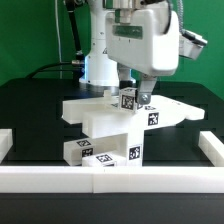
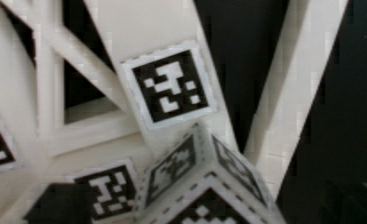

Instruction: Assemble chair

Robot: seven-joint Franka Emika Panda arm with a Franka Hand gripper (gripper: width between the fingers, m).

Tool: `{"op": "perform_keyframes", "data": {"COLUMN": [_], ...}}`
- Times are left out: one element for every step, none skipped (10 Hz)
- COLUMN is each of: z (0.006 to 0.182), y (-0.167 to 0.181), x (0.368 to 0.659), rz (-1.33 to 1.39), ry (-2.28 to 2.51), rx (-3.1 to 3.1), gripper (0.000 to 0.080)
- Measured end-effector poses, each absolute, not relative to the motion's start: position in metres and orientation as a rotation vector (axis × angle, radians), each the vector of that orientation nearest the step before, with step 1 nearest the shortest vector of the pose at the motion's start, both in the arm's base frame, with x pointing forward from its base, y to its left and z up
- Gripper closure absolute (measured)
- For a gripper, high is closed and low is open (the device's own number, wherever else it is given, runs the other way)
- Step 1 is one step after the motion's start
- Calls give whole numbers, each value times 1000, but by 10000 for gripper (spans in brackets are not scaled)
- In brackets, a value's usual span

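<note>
arm: reaching down from above, wrist vertical; gripper [image 1: 137, 97]: pointing down, fingers spread wide, holding nothing

Matt white plastic chair parts [image 1: 105, 125], paper-like black-and-white tags [image 2: 169, 84], matt black table [image 1: 30, 105]

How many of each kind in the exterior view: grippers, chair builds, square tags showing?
gripper: 1
partly built chair: 1
square tags showing on its parts: at least 7
Total: at least 9
</note>
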State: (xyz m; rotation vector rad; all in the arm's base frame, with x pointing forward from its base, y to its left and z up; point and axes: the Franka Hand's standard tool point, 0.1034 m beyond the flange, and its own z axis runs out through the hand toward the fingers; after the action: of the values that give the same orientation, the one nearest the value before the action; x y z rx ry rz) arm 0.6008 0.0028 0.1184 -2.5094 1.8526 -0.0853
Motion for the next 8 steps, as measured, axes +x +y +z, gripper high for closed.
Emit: {"op": "perform_keyframes", "data": {"z": [119,119,119,119,118,118,118,118], "y": [1,1,1,2,2,1,1,1], "x": [601,602,602,602,601,601,601,601], "rz": [-89,-95,-98,-97,-96,-96,-97,-97], "ry": [1767,1641,1556,1500,1413,1293,1216,1181], "rx": [-2574,-2667,-2726,-2759,-2808,-2869,-2905,-2920], "gripper": [151,151,151,151,151,151,151,238]}}
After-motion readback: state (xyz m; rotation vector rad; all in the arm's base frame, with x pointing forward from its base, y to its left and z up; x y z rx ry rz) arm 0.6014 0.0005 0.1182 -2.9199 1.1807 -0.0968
